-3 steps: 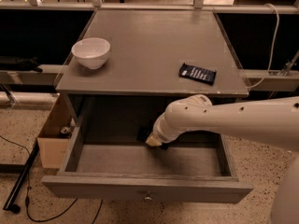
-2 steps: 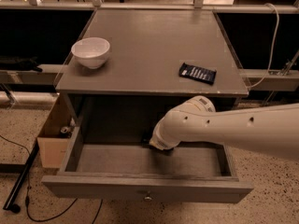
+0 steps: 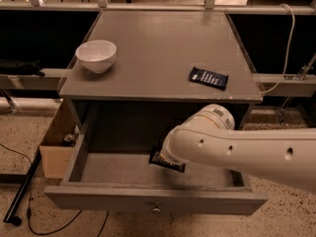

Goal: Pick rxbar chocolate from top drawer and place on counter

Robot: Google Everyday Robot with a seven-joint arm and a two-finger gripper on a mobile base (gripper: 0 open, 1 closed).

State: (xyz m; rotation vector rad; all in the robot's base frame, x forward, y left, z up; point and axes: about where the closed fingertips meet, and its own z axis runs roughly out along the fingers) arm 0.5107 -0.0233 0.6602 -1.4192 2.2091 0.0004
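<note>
Rxbar chocolate [image 3: 171,165] in top drawer [image 3: 113,199], right at gripper [image 3: 162,155]; grip state cannot tell.

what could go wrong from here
The gripper sits low in the top drawer at the rxbar chocolate, mostly hidden by the arm, so a poor hold might go unseen and the bar drop. Moving over too low, the arm may hit the counter edge. On placing, it could nudge the dark blue bar or white bowl.
</note>
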